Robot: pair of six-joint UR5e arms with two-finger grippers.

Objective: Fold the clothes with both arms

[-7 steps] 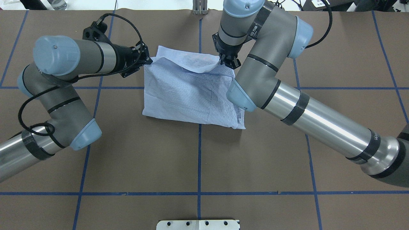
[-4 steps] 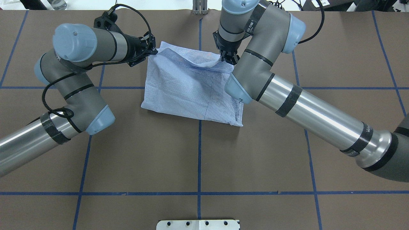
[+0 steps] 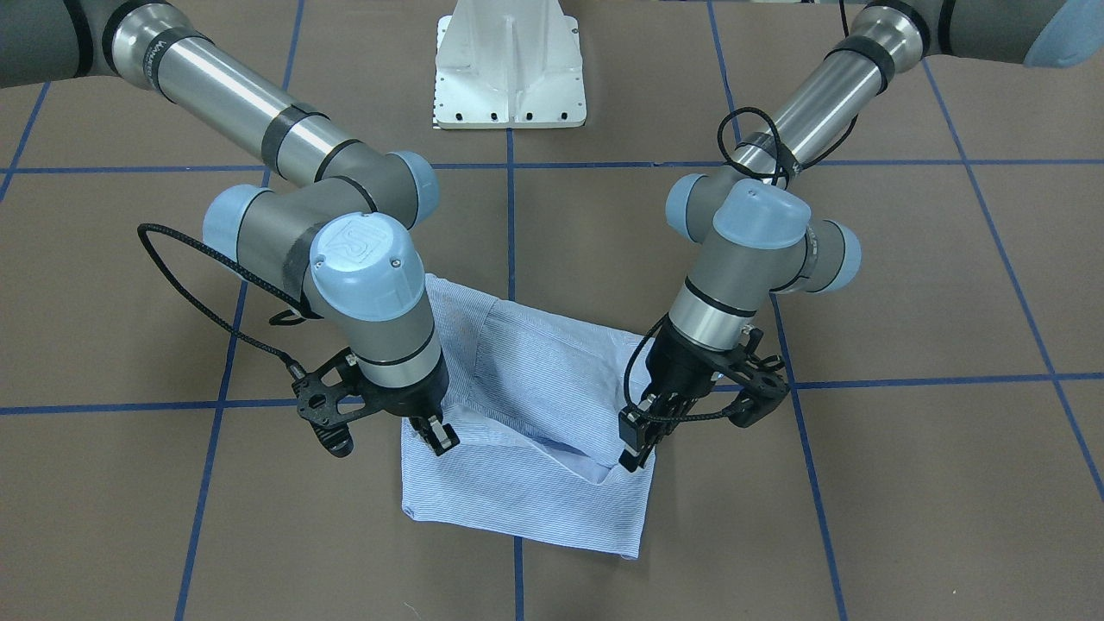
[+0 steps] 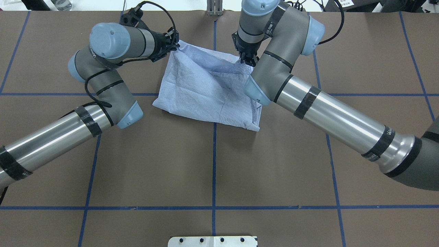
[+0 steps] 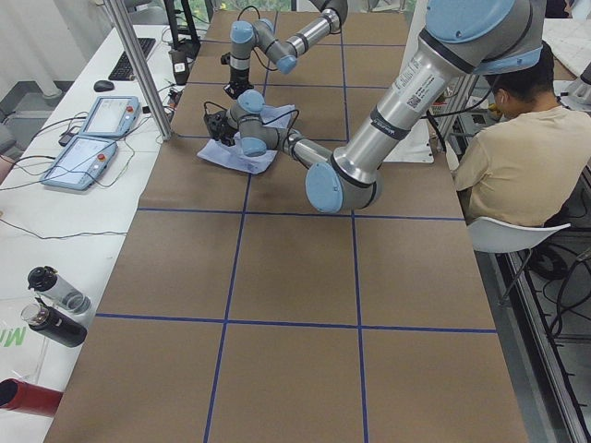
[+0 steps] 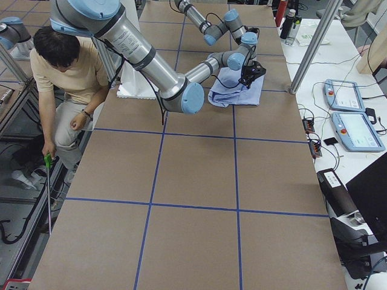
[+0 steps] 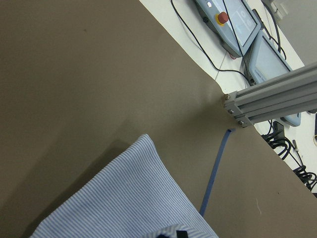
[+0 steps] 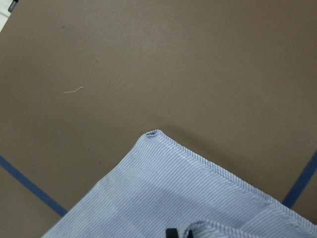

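Light-blue striped cloth, partly folded, lay far-centre on the brown surface. Left black pincer and right black pincer each clamped a far corner, lowered, evidently to lay the layer down.

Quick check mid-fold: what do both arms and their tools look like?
Left arm and right arm: silver-grey tubes, grey joints with light-blue round caps, black bands with white lettering, black looped cables. Left tool and right tool: black, two-fingered, on black perforated brackets.
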